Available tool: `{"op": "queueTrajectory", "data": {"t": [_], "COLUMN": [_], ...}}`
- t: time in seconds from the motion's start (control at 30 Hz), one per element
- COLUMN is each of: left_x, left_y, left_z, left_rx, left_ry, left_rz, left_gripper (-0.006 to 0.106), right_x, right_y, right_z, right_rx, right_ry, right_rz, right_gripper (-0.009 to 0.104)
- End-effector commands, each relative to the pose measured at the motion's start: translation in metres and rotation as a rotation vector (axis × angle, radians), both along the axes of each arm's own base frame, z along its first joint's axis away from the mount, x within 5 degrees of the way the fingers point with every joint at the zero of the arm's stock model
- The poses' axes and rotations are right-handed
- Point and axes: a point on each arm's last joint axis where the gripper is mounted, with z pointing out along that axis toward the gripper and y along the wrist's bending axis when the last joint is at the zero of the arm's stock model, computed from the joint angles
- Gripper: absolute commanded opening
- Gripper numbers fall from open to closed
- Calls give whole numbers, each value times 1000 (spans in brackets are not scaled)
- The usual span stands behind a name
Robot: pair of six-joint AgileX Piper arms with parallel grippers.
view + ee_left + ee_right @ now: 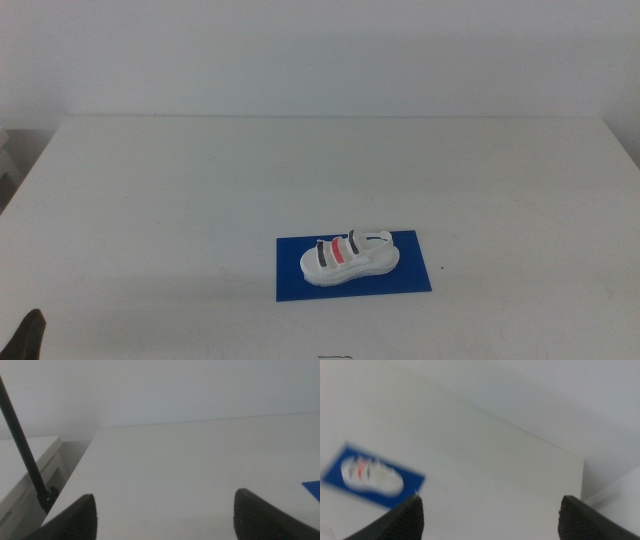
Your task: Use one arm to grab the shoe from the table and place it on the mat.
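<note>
The shoe lies on its sole on the mat, inside the mat's edges, on the table. No jaw touches it. The left gripper has its jaws spread wide with only bare tabletop between them; a blue corner of the mat shows just beyond one jaw, cut off by the frame edge. In the middle view only a dark tip of this gripper shows at the bottom corner. The right gripper also has its jaws spread and empty; the blurred shoe and mat lie beyond one jaw, well apart, their details hard to make out.
</note>
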Motion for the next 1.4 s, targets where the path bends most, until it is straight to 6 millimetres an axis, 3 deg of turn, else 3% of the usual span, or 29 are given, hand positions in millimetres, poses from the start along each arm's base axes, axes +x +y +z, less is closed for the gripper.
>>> {"op": "queueTrajectory", "data": {"t": [0.0, 0.13, 0.27, 0.5, 0.6, 0.77, 0.93, 1.17, 1.37], "left_x": [-1, -1, -1, -1, -1, -1, -1, -1, -1], "left_y": [0, 0, 0, 0, 0, 0, 0, 0, 0], "left_z": [10, 10, 10, 10, 10, 10, 10, 10, 10], "left_rx": [-22, -22, -22, -22, -22, -22, -22, -22, -22], "left_ry": [-106, -106, -106, -106, -106, -106, -106, -106, -106], "left_rz": [-1, -1, -1, -1, -1, -1, -1, -1, -1], "left_gripper": [94, 94, 94, 94, 94, 94, 94, 94, 94], "right_x": [-16, -32, -38, -45, -43, -45, -48, -62, -72], "right_y": [-15, -27, -24, -17, -14, -14, -16, -32, -44], "right_z": [5, -22, -74, -153, -195, -246, -270, -258, -271], "right_rx": [190, 316, 381, 412, 415, 412, 443, 486, 425], "right_ry": [-159, -252, -310, -575, -554, -448, -370, -551, -657], "right_rz": [-70, -111, -51, 115, 138, 127, 92, -16, -127], "right_gripper": [94, 94, 94, 94, 94, 94, 94, 94, 94]}}
